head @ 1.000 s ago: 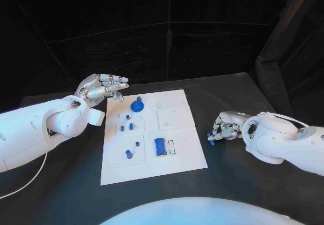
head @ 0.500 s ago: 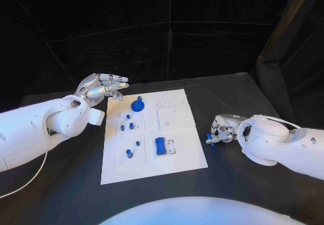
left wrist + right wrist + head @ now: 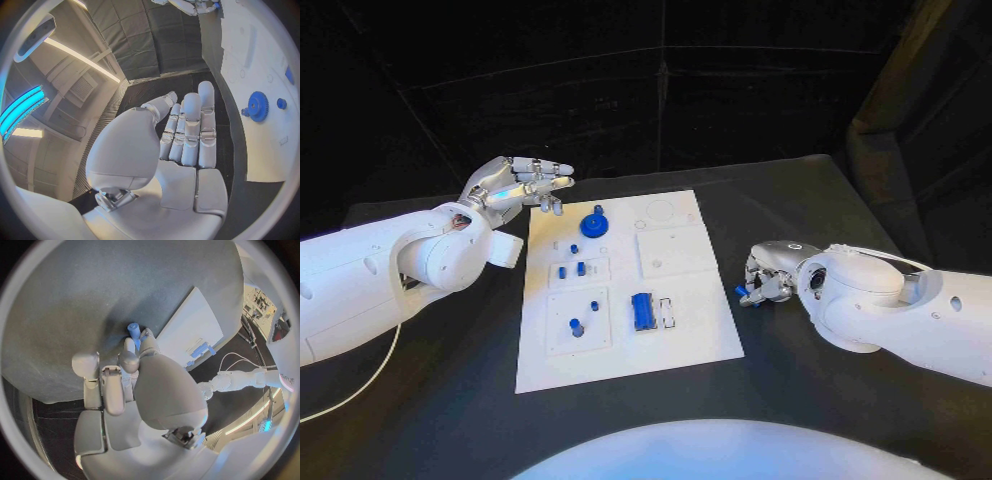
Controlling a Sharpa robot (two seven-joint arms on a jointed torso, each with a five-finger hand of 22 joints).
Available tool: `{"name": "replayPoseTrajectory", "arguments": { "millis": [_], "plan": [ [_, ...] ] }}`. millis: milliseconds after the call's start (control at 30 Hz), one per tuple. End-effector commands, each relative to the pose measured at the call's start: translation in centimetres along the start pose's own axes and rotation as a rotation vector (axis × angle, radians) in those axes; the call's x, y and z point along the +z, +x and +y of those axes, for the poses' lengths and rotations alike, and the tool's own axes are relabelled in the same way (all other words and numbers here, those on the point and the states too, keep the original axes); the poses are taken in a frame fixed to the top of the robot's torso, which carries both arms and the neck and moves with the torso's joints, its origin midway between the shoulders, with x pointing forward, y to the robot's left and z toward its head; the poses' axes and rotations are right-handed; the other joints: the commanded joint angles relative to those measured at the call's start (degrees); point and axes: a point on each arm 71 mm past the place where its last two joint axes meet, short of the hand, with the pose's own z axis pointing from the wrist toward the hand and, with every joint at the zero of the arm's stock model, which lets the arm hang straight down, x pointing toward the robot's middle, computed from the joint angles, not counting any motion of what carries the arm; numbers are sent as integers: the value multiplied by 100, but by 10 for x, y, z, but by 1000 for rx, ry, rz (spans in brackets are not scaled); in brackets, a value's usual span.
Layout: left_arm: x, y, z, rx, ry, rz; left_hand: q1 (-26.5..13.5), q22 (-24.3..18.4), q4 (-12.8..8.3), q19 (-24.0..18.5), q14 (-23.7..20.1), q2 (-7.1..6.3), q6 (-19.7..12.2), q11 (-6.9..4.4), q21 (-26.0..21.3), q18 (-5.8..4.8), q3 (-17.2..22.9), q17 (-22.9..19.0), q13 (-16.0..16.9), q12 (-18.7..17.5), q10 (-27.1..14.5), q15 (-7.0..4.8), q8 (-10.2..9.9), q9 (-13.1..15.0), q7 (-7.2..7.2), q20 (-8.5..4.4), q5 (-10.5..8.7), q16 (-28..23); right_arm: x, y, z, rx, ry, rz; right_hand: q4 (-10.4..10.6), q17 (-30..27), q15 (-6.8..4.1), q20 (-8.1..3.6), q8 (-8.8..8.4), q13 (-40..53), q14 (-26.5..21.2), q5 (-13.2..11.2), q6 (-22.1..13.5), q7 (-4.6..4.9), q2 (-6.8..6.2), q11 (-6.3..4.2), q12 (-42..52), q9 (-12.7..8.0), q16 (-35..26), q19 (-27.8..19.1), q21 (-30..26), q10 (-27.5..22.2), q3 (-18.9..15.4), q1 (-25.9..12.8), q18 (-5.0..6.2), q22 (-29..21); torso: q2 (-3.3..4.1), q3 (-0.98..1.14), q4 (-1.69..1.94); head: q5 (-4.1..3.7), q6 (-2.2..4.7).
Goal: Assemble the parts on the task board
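Observation:
The white task board [image 3: 692, 338] lies mid-table with a blue gear [image 3: 594, 226], a blue block [image 3: 642, 311] and several small blue pegs on it. My right hand [image 3: 770, 274] hovers just off the board's right edge and pinches a small blue peg [image 3: 743, 292] in its fingertips. In the right wrist view the peg [image 3: 134, 330] sticks out past the fingertips over the black table, with the board [image 3: 195, 322] beyond. My left hand [image 3: 519, 185] is raised by the board's far left corner, fingers extended, holding nothing. The left wrist view shows the gear [image 3: 257, 106] past that hand [image 3: 185, 135].
Black table surrounds the board on all sides. A white cable [image 3: 365, 385] trails beneath my left arm at the near left. My left arm's bulky forearm [image 3: 387, 275] lies along the board's left side.
My right hand has drifted left with the blue peg, closer to the board's right edge. The left hand and the parts on the board have stayed put.

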Motion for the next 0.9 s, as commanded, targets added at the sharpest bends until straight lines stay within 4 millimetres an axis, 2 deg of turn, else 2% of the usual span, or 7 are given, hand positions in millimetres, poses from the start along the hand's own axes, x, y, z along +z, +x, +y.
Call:
{"name": "replayPoseTrajectory", "arguments": {
  "millis": [33,200,333,633,767,833,900],
  "plan": [
    [0,1,-1,-7,5,10,-46,-10,5,-31,-46,-5,-30,-9,-32,34,-26,-5,-8,20,-43,-5,29,-9,-5,13,9,11,0,11,-3,-81,28,43,-102,503,-31,-47,-10,-29,394,-47,-8,5,122,-34,-36,-495,-36,-5,-22,-14,172,280,-7,8,-3,-2,-1,3,4],
    [-1,0,-1,-7,4,9,-45,-10,4,-31,-47,-4,-32,-10,-32,34,-25,-6,-8,22,-45,-5,30,-9,-6,13,10,12,-6,9,-4,-8,34,26,-101,512,-34,-51,-58,-39,397,184,31,-3,149,-43,-61,-547,-33,11,-15,-19,382,314,-11,26,-2,0,-2,13,5],
    [-1,-1,-1,-7,2,8,-45,-10,4,-31,-47,-4,-32,-10,-32,34,-25,-6,-8,22,-45,-5,30,-9,-6,13,10,12,-14,8,-7,112,43,14,10,507,-31,-50,-134,-51,396,400,32,10,74,-34,-84,-611,-39,10,-22,-10,590,187,-8,14,-11,-7,0,13,5],
    [-1,0,0,-7,1,9,-45,-10,4,-31,-47,-4,-32,-10,-32,34,-25,-6,-8,22,-45,-5,30,-9,-6,13,10,12,-31,-1,-8,283,38,-56,190,560,-32,-46,-199,-21,408,494,86,1,-162,-32,-53,-682,-13,47,5,32,981,-6,-18,75,1,-5,1,16,34],
    [-1,0,0,-7,0,10,-45,-10,4,-31,-47,-4,-32,-10,-32,34,-25,-6,-8,22,-45,-5,30,-9,-6,13,10,12,-36,-5,-5,314,20,-77,227,566,-30,-46,-209,-13,410,495,96,1,-212,-33,-45,-693,-11,52,9,41,1069,-43,-19,83,2,-6,-4,34,33],
    [-1,0,0,-7,0,10,-45,-10,4,-31,-47,-4,-32,-10,-32,34,-25,-6,-8,22,-45,-5,30,-9,-6,13,10,12,-38,-7,-1,328,4,-85,293,580,-31,-47,-229,0,413,497,122,-1,-335,-35,-34,-717,-5,65,20,55,1301,-102,-22,107,2,-7,-4,42,31],
    [-1,0,0,-7,0,11,-45,-10,4,-31,-47,-4,-32,-10,-32,34,-25,-6,-8,22,-45,-5,30,-9,-6,13,10,12,-40,-9,4,338,-13,-91,313,592,-30,-47,-232,10,415,496,131,0,-363,-34,-22,-722,2,67,22,63,1363,-124,-23,112,2,-7,0,59,25]
  ]
}}
